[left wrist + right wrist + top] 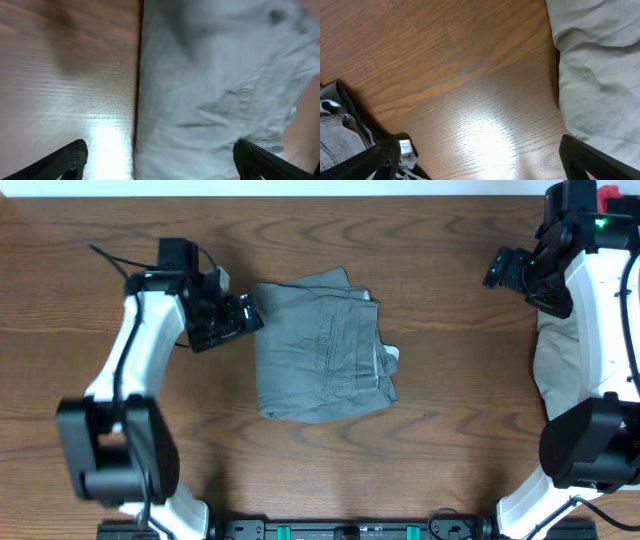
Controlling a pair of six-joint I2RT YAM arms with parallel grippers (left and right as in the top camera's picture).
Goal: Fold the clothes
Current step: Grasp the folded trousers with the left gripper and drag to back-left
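Two wide-open grippers, nothing held: the left gripper (pixel 250 313) sits right at the upper-left edge of the folded grey garment (pixel 320 350) in the middle of the table (pixel 440 410). The right gripper (pixel 497 268) hangs well apart at the upper right, near the pale cloth pile (pixel 556 360) at the right edge. Looks like the risk is the left one nudging or pinching just the top layer, so the fold peels open or the whole stack slides, since nothing pins the far side.
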